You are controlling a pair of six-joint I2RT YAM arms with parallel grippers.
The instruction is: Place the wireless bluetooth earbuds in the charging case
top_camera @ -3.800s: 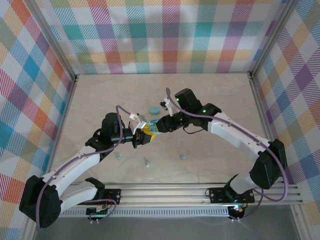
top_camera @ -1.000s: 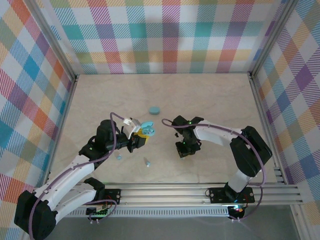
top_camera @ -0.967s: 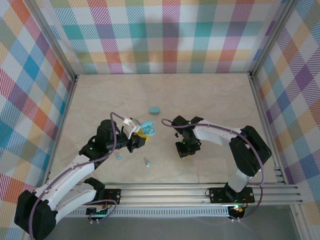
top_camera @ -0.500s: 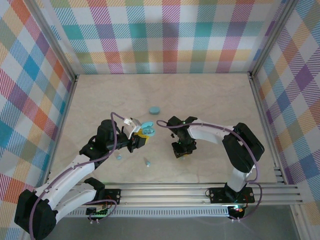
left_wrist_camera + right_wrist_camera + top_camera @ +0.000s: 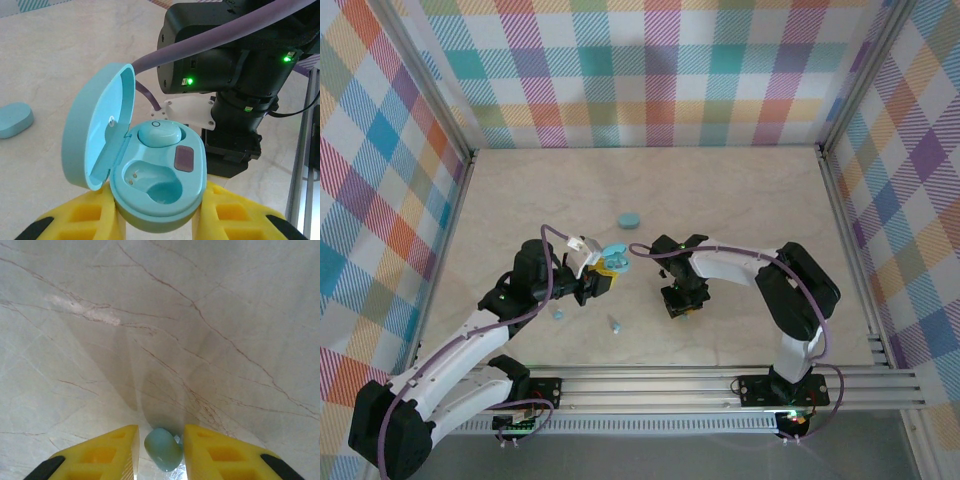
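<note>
Right claw (image 5: 161, 434) straddled an earbud (image 5: 163, 450) on the bench (image 5: 150, 315), fingers narrowly apart (grip uncertain). It looked tiny, light and slippery, best pinched across its bulb. Left claw (image 5: 157, 222) clamped the open charging case (image 5: 157, 187).

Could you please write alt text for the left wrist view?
The left pincer grips an open light-blue charging case: one earbud sits inside, the other slot is empty. The right arm stands behind; a closed case lies on the table.

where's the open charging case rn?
The open charging case is clamped between the yellow fingers of the left gripper; in the top view it sits left of centre, just left of the right gripper, with a closed case farther back.
</note>
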